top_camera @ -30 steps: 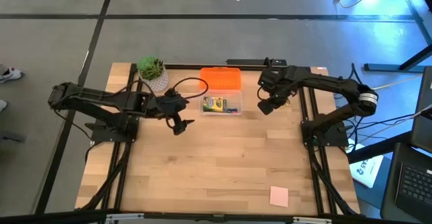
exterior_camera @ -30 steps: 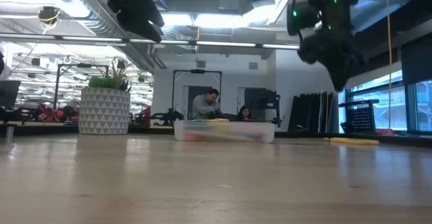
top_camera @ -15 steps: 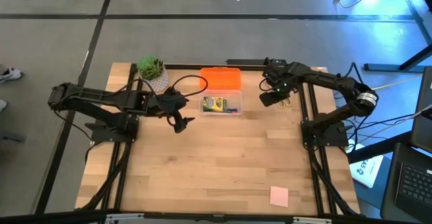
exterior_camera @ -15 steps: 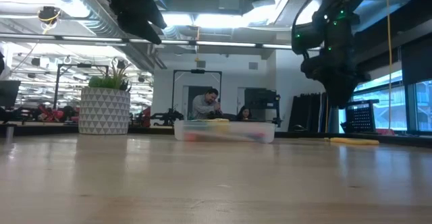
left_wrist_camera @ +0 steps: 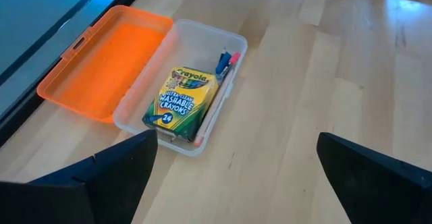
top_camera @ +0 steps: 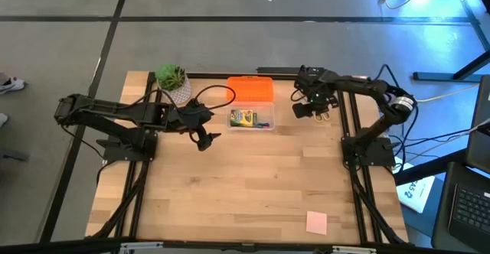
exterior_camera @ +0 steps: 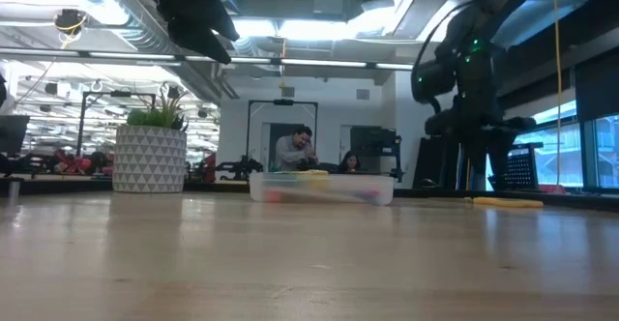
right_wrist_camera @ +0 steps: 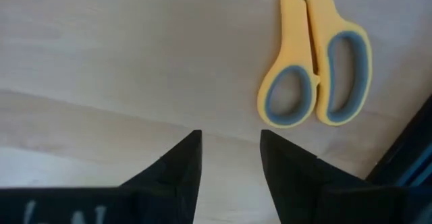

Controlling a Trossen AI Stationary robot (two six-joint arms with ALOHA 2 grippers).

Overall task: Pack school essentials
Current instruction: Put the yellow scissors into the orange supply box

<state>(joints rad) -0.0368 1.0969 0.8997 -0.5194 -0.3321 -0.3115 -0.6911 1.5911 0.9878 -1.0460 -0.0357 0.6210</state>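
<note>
Right pincer (right_wrist_camera: 229, 158) — fingers slightly parted, empty — poised over the table (top_camera: 253, 185) just beside yellow-handled scissors (right_wrist_camera: 317, 82), which lie flat near the far right edge. Left pincer (top_camera: 205, 141) wide open, empty.

The wooden table (top_camera: 253, 185) carries a potted plant (top_camera: 173, 82) at upper left, a clear case (top_camera: 252, 118) with orange lid (top_camera: 249, 89) at upper centre, yellow-handled scissors (right_wrist_camera: 317, 82) at upper right, and a pink note pad (top_camera: 316, 223) at lower right.
</note>
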